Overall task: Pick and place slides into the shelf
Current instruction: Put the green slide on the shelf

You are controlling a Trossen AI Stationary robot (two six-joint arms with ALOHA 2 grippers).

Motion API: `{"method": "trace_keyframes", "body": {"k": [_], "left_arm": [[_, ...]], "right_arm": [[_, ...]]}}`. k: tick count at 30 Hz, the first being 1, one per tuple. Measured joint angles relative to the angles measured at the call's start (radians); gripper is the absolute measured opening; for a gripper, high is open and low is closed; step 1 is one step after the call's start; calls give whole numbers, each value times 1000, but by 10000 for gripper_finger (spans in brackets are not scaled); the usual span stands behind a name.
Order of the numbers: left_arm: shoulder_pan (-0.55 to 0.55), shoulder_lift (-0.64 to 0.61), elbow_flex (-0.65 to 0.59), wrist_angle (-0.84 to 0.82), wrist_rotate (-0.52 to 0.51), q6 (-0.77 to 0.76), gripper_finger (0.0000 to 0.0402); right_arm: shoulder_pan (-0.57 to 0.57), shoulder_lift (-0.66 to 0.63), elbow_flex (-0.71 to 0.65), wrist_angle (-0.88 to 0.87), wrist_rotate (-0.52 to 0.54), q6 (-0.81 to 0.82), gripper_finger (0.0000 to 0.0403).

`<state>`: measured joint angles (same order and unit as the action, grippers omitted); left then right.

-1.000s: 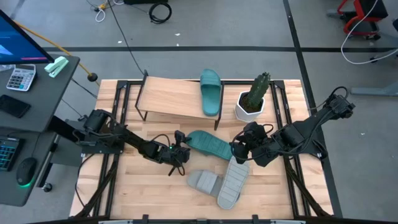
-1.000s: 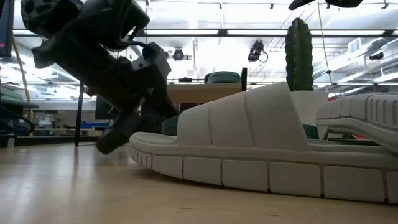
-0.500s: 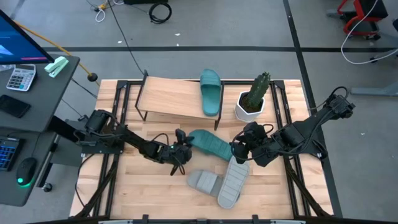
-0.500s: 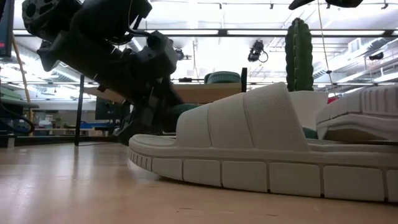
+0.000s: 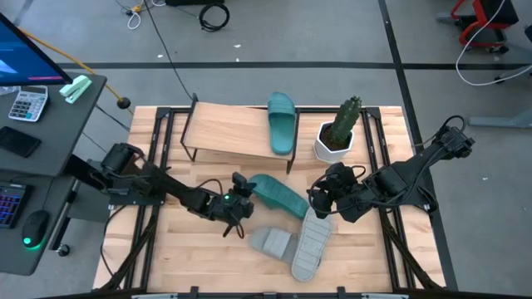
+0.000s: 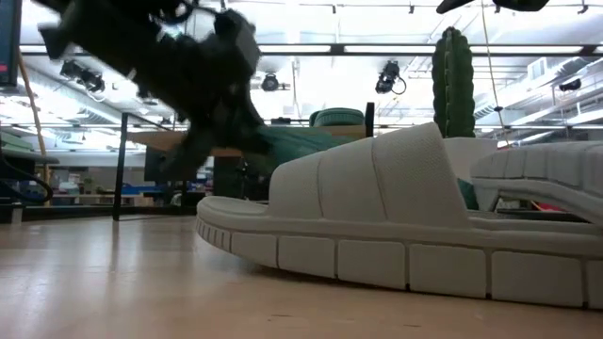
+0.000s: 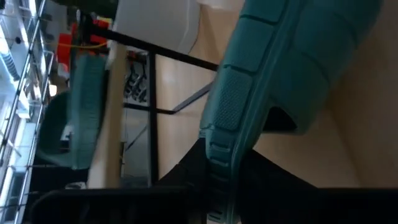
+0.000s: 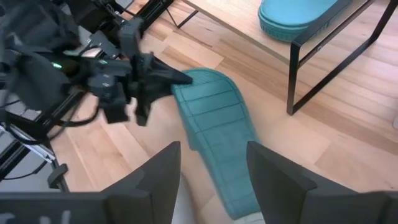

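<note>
The left gripper [image 5: 242, 197] has its jaws clenched on the toe edge of the teal slide [image 5: 278, 193]; rubber looks light, bendy, so grip the rim. The right gripper [image 5: 320, 202] waits, released.

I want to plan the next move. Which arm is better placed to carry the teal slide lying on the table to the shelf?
Left. The left gripper is already clamped on one end of the teal slide, as its wrist view shows. The right gripper is open beside a grey slide, holding nothing. The shelf lies behind.

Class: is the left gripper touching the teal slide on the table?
Touching. The left wrist view shows the left gripper closed on the teal slide's edge.
</note>
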<state>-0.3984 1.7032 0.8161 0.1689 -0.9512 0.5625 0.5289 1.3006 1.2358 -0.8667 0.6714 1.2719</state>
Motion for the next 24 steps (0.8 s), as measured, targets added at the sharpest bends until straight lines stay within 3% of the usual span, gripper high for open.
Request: {"method": "trace_keyframes", "body": {"k": [13,17,24], "left_arm": [[-26,-222,263,-841,-35,-329,51],[-39,-240,434,-1134,19,-415,51],[-37,-238,782,-1578,209,-585,51]], "right_arm": [[0,0,0,0,7,-35,189],[0,0,0,0,9,-43,187],[0,0,0,0,9,-45,187]]}}
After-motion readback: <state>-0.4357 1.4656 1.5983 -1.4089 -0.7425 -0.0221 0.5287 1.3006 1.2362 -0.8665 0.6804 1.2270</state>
